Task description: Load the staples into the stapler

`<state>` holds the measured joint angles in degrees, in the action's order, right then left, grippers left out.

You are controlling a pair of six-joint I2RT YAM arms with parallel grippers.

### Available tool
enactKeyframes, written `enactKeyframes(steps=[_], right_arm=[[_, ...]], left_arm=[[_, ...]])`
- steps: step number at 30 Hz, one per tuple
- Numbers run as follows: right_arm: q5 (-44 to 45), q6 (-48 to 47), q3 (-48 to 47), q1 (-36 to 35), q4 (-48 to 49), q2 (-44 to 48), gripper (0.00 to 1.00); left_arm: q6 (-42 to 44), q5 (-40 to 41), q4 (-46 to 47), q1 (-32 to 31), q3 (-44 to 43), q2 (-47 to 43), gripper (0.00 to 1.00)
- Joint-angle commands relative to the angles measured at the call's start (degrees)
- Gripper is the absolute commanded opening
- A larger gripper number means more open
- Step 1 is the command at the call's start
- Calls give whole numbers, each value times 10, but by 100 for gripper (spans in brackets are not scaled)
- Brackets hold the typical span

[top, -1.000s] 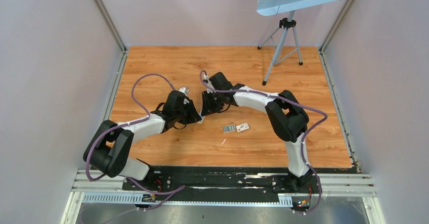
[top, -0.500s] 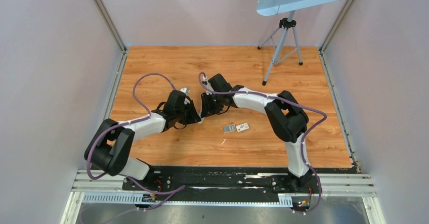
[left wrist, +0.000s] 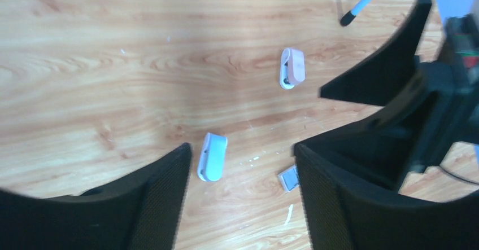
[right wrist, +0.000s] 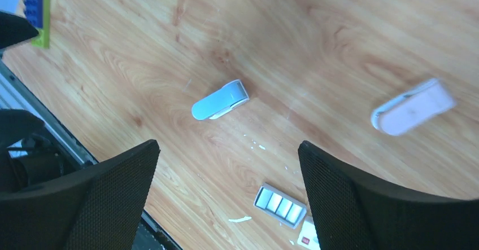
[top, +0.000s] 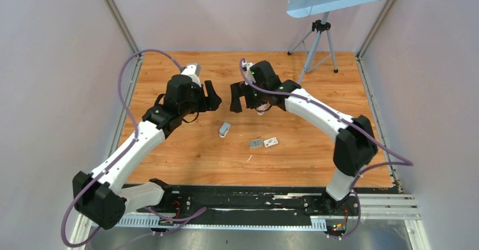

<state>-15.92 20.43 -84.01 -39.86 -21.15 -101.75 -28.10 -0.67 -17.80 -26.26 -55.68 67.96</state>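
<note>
Figure: my left gripper [left wrist: 243, 151] and right gripper [right wrist: 229, 148] hang spread wide, both empty. The small pale blue-grey mini stapler [top: 224, 129] lies on the wooden table [top: 186, 159] below them. Short silvery-grey staple strips [right wrist: 281, 205] sit in a small white tray [right wrist: 258, 198] nearby. Risks: flat strips slipping or snapping when pinched; the light stapler skidding.

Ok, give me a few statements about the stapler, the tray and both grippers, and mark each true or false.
1. The stapler lies on the wooden table, in neither gripper. True.
2. The right gripper is shut on the pink piece. False: it is open and empty; the pink piece lies on the table.
3. The left gripper is open. True.
4. The small white tray touches the stapler. False: they lie apart.
</note>
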Motion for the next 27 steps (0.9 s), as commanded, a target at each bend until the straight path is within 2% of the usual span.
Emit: enactKeyframes(steps=[1, 3, 4, 11, 18, 22, 27], right_arm=[[64, -45, 30, 7, -51, 99, 100], [85, -53, 62, 7, -51, 154, 100], [100, -53, 77, 7, -51, 179, 100], [212, -42, 196, 6, -53, 343, 100], [266, -21, 276, 6, -59, 495, 100], [273, -9, 295, 7, -60, 550, 100], [280, 0, 311, 7, -59, 578, 100]], left_arm=[[45, 32, -80, 3, -36, -62, 77], [55, 36, -92, 3, -47, -91, 98], [57, 37, -97, 3, -51, -105, 100], [66, 31, -98, 3, -49, -210, 100], [72, 17, -83, 3, 18, -306, 100], [54, 11, -55, 3, 76, -352, 100], [41, -10, -43, 3, 109, -377, 100]])
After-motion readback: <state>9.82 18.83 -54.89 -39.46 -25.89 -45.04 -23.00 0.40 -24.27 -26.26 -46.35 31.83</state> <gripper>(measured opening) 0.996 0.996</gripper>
